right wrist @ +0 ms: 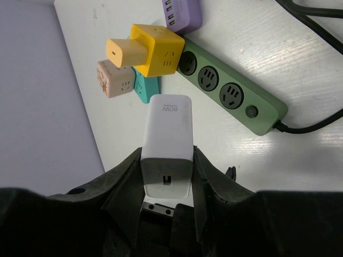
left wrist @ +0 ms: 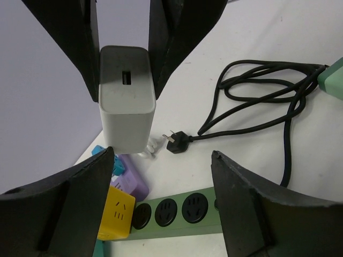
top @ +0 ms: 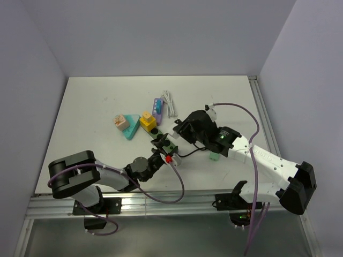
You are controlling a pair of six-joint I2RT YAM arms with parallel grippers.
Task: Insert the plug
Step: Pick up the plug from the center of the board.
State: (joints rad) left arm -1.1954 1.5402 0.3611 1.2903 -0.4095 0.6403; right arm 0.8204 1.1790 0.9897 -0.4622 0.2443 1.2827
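The plug is a white charger block (right wrist: 167, 134), and my right gripper (right wrist: 166, 155) is shut on its sides, holding it in the air above the table. In the left wrist view the same charger (left wrist: 127, 101) hangs between the right arm's black fingers (left wrist: 177, 37), just beyond the green power strip (left wrist: 177, 211) with three black sockets. My left gripper (left wrist: 161, 160) is open, in the air above the strip. From above, the two grippers (top: 161, 142) (top: 180, 127) stand close together at mid-table.
A yellow cube adapter (right wrist: 155, 51) sits plugged at the strip's far end, with purple (right wrist: 182, 10), teal (right wrist: 144, 88) and pink (right wrist: 113, 79) adapters beside it. The strip's black cable and plug (left wrist: 177, 142) lie coiled on the table. A white cable (top: 170, 103) lies farther back.
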